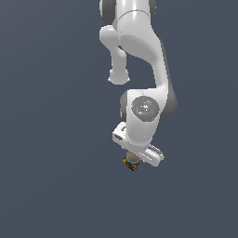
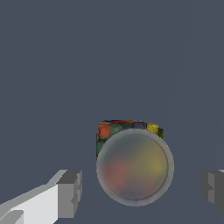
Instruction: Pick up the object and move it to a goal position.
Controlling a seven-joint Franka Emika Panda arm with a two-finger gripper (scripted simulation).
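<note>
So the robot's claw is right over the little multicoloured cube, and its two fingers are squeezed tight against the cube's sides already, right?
Not quite. The gripper is over the multicoloured cube, but its fingers are spread wide, with clear gaps on both sides, not squeezing it. The wrist view shows this. A translucent disc also sits in front of the cube there.

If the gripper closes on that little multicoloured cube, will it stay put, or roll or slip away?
The cube looks flat-faced and blocky, so it probably sits still rather than rolling. It is much narrower than the open gripper, so uneven finger contact might nudge it sideways. A translucent disc hides most of it in the wrist view, so its surface grip is unclear.
</note>
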